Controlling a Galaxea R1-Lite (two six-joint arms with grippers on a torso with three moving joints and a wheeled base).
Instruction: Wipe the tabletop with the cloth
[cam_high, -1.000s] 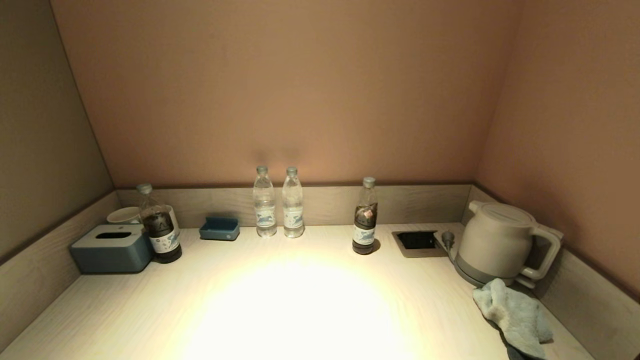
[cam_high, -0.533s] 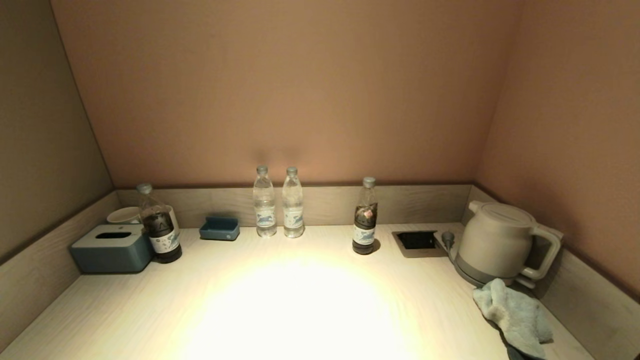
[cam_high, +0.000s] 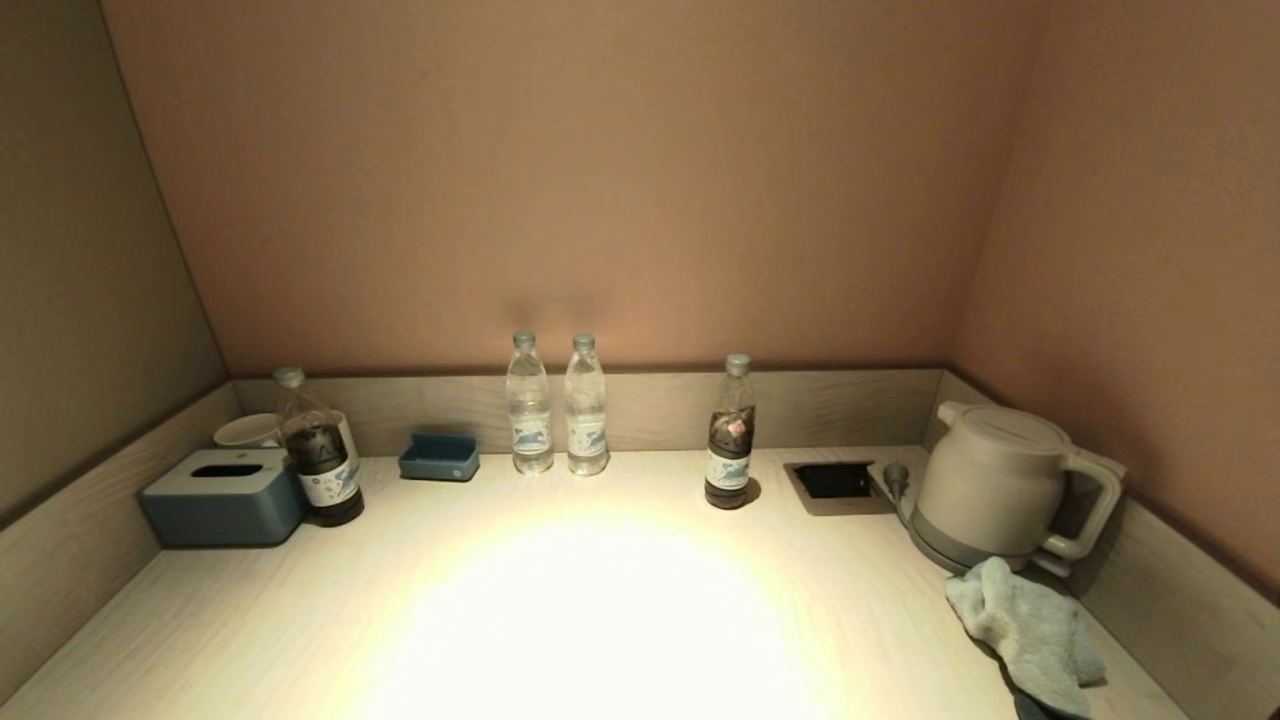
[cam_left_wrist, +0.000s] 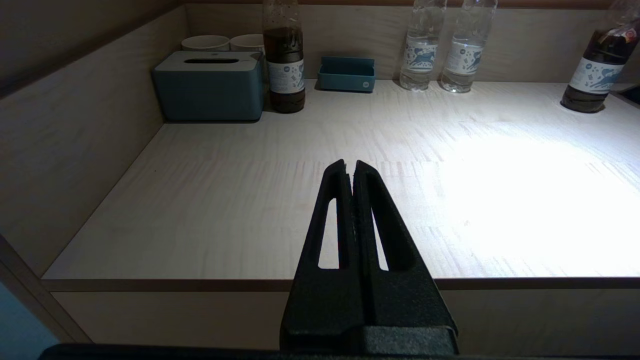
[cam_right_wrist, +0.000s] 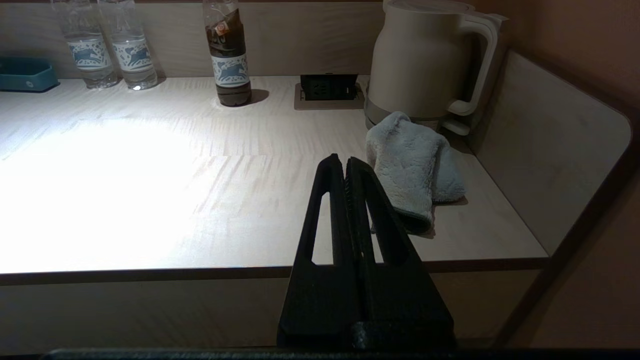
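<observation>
Cloth (cam_high: 1030, 630) lies crumpled at tabletop's (cam_high: 600, 600) right front corner, long axis running kettle (cam_high: 990, 490) to front edge | wide bare centre | left gripper (cam_left_wrist: 350, 167), right gripper (cam_right_wrist: 340, 162) pressed together, off front edge.

Head view high, facing wall – wrist views low at tabletop (cam_left_wrist: 210, 225) edge, sharing bottles (cam_high: 557, 405).

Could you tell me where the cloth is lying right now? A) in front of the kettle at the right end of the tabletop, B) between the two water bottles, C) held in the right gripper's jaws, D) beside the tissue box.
A: the cloth lies crumpled against the kettle base, ungripped.
</observation>
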